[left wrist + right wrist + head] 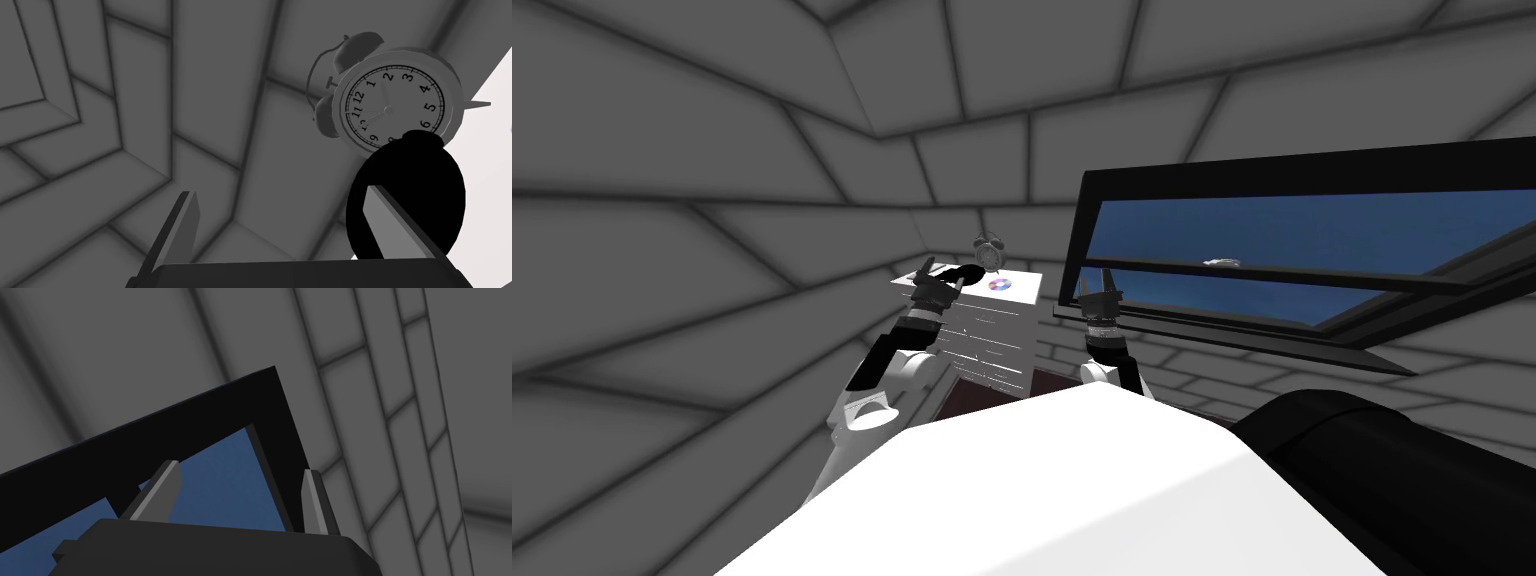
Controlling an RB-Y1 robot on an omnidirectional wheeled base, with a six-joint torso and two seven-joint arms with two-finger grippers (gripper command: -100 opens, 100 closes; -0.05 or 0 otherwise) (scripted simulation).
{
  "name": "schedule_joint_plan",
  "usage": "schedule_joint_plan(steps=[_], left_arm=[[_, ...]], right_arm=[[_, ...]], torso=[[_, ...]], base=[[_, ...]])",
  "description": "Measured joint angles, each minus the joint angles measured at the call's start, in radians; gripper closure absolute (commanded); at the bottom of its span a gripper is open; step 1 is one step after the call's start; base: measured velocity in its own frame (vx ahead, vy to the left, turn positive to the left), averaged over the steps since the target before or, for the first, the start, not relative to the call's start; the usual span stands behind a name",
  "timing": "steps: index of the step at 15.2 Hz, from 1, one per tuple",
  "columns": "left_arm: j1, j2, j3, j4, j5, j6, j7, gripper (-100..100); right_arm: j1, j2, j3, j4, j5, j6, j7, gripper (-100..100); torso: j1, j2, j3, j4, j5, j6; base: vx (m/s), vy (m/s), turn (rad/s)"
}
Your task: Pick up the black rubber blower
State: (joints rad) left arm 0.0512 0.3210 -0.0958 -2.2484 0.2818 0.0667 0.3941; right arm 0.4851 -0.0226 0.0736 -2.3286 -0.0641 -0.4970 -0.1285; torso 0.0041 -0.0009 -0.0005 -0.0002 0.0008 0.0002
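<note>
The black rubber blower lies on the white dresser's top, in front of a grey alarm clock. My left gripper hovers just to its left, over the dresser's edge. In the left wrist view the gripper is open with nothing between its fingers. The blower's round black bulb sits behind and outside one finger, with the clock just beyond it. My right gripper is raised in front of the window, and its fingers stand open and empty.
A shiny disc lies on the dresser top, right of the blower. The dresser's drawer fronts face me. A dark-framed window fills the wall on the right. Grey tiled walls meet in a corner behind the dresser.
</note>
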Motion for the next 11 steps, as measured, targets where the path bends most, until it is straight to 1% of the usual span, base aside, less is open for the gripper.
schedule_joint_plan(steps=[1, 3, 5, 7, 9, 11], left_arm=[[-0.009, 0.002, 0.000, 0.000, 0.003, 0.021, 0.011, -100], [-0.041, 0.015, -0.005, 0.004, 0.016, 0.061, 0.044, -100], [-0.055, 0.018, -0.008, 0.010, 0.020, 0.098, 0.061, -100], [-0.089, 0.027, -0.012, 0.013, 0.032, 0.138, 0.092, -100], [-0.101, 0.033, -0.011, 0.013, 0.038, 0.178, 0.110, -100], [-0.133, 0.042, -0.015, 0.016, 0.050, 0.219, 0.141, -100]], right_arm=[[0.000, 0.000, 0.000, 0.000, 0.000, 0.000, 0.000, 0], [0.000, 0.000, 0.000, 0.000, 0.000, 0.000, 0.000, 0], [0.000, 0.000, 0.000, 0.000, 0.000, 0.000, 0.000, 0], [0.000, 0.000, 0.000, 0.000, 0.000, 0.000, 0.000, 0], [0.000, 0.000, 0.000, 0.000, 0.000, 0.000, 0.000, 0], [0.000, 0.000, 0.000, 0.000, 0.000, 0.000, 0.000, 0]], torso=[[0.000, 0.000, 0.000, 0.000, 0.000, 0.000], [0.001, 0.000, 0.000, 0.000, 0.000, 0.000], [-0.001, 0.000, 0.000, 0.000, 0.000, 0.000], [0.000, 0.000, 0.000, 0.000, 0.000, 0.000], [-0.001, 0.000, 0.000, 0.000, 0.000, 0.000], [0.000, 0.000, 0.000, 0.000, 0.000, 0.000]], base=[[0.002, 0.068, -0.047], [0.010, 0.065, -0.046], [0.006, 0.038, -0.021], [0.005, 0.060, -0.050], [-0.001, 0.040, -0.022], [0.004, 0.054, -0.048]])
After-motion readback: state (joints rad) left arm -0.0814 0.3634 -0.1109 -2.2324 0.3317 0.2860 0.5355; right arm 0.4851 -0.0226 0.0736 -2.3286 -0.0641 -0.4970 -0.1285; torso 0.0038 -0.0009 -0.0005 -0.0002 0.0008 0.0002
